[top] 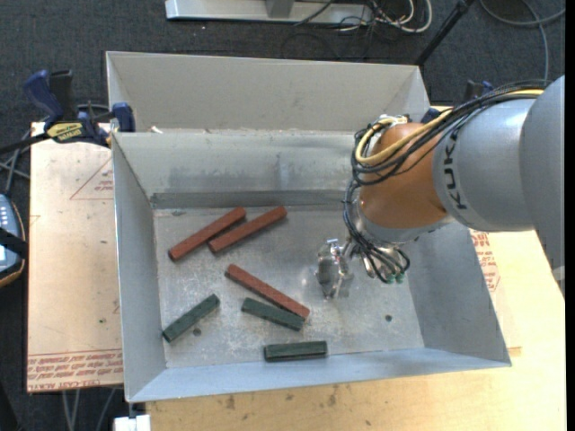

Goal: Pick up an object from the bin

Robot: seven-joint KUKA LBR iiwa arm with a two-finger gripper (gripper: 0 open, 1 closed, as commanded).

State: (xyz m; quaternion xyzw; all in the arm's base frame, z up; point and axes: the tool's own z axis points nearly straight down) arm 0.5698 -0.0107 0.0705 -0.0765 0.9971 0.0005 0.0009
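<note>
The gripper (334, 275) is hanging low over a bare patch of the floor of the grey bin (135, 241). Whether it is released or clenched cannot be told.

Nearest, just to its view-left, 1 red-brown bar (267, 292) is lying diagonally, clear of the gripper. Immediately beyond it, 1 dark green bar (272, 313) is lying alongside, close to touching it. Toward the front wall from the gripper, a 2nd dark green bar (295, 351) is lying flat.

Farther left, toward the back wall, an upper red-brown bar (248, 229) and a far red-brown bar (207, 233) are lying side by side. Farthest away, a 3rd dark green bar (190, 318) is lying near the left wall.
</note>
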